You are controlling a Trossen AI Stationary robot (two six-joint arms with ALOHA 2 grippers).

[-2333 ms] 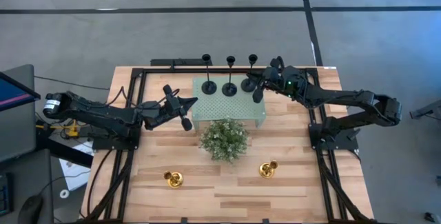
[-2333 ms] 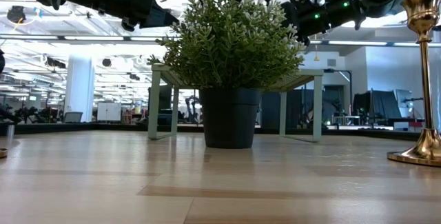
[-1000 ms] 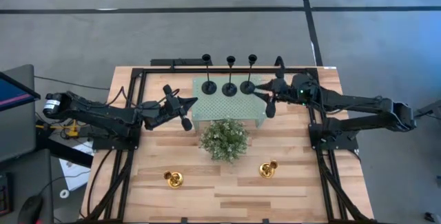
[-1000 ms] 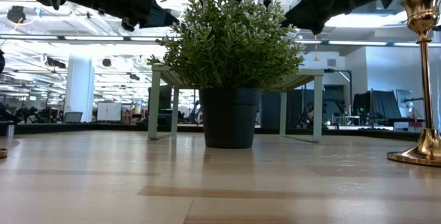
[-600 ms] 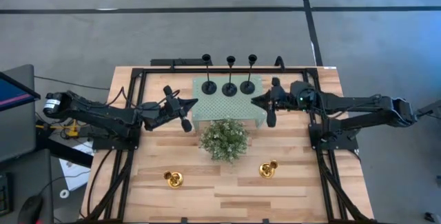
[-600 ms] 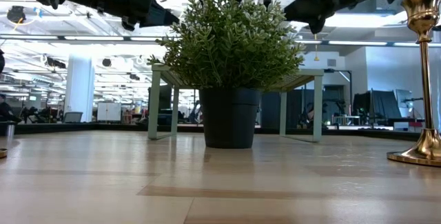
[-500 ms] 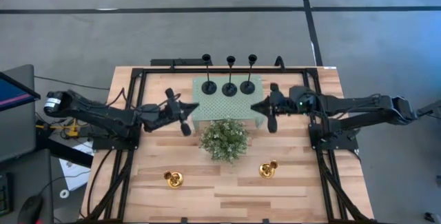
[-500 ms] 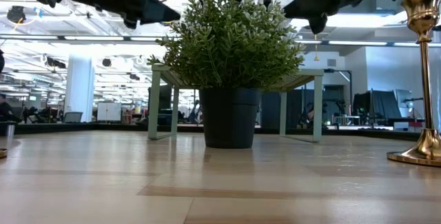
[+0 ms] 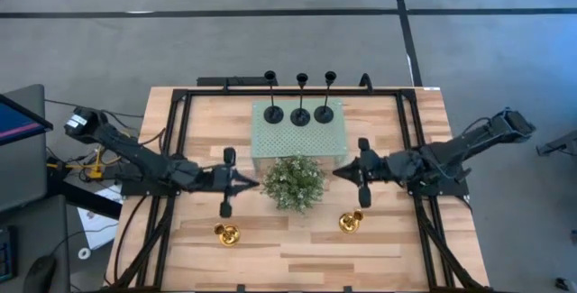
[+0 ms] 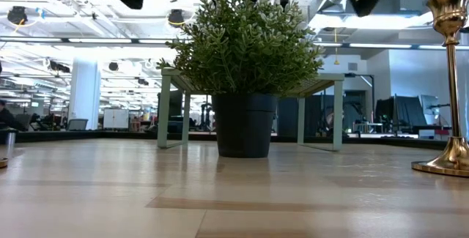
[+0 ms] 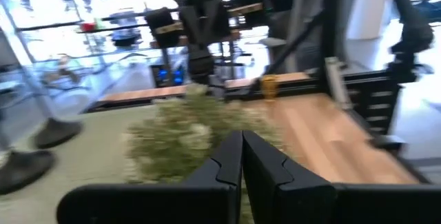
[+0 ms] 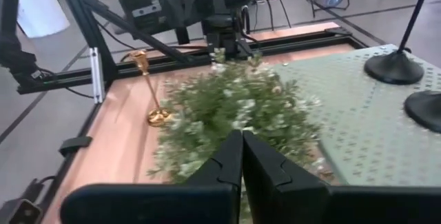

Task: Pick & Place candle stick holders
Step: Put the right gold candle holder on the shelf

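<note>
Both arms have swung forward off the back shelf since a second ago; each now hangs beside the plant (image 9: 293, 183), and the right gripper's fingers have come together along the way.

Nearest: two gold candle stick holders stand on the front of the table (image 9: 270, 257), the left gold holder (image 9: 226, 233) and the right gold holder (image 9: 350, 222), both upright, untouched.

Mid-table: left gripper (image 9: 253, 183) just left of the plant, right gripper (image 9: 337, 172) just right of it. Each has its fingers pressed tight together, holding nothing (wrist views show them meeting edge to edge).

Far: three black holders (image 9: 299, 113) in a row on the green shelf (image 9: 297, 138).

Risks, as I judge them: a closed gripper lowered onto a gold holder will likely knock it over unless it parts its fingers first; the tall stems tip easily. Either arm reaching inward could brush the foliage.
</note>
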